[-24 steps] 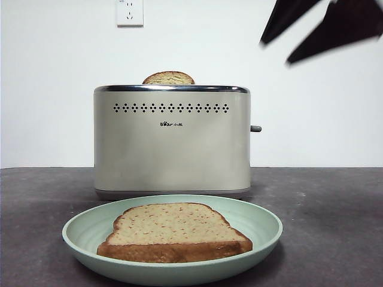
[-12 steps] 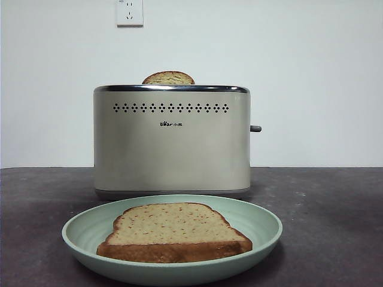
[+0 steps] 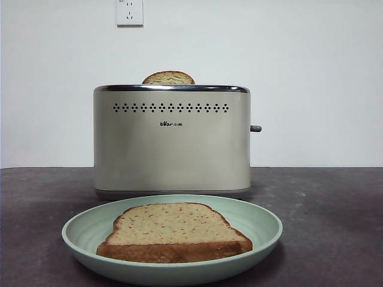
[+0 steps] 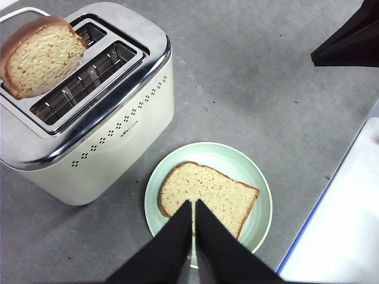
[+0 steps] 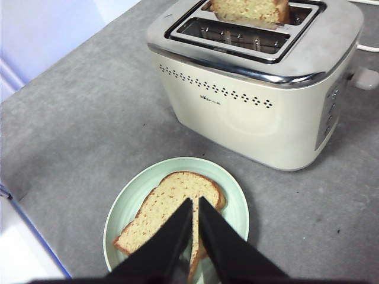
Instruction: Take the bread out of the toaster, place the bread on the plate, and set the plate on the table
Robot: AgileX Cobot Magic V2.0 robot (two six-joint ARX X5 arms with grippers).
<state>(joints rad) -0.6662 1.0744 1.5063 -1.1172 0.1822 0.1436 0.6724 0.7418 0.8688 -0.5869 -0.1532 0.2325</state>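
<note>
The bread (image 3: 173, 227) lies flat on the mint-green plate (image 3: 263, 230), which rests on the table (image 3: 323, 203) in front of the cream toaster (image 3: 172, 143). Neither gripper shows in the front view. In the left wrist view my left gripper (image 4: 193, 202) is shut and empty, high above the bread (image 4: 219, 192) and plate (image 4: 260, 183), beside the toaster (image 4: 112, 136). In the right wrist view my right gripper (image 5: 195, 201) is shut and empty, high above the bread (image 5: 160, 207) and plate (image 5: 127, 201), with the toaster (image 5: 254, 112) beyond.
A second slice (image 3: 169, 78) stands in the toaster's rear slot, also seen from the left wrist (image 4: 38, 56); the front slot is empty. A wall socket (image 3: 130, 12) is behind. The table's edge meets a white surface (image 4: 343, 225). A black arm tip (image 4: 349, 41) hangs nearby.
The black gripper at the front view's top right corner one second ago has gone up out of that view. Bread, plate and toaster have not moved.
</note>
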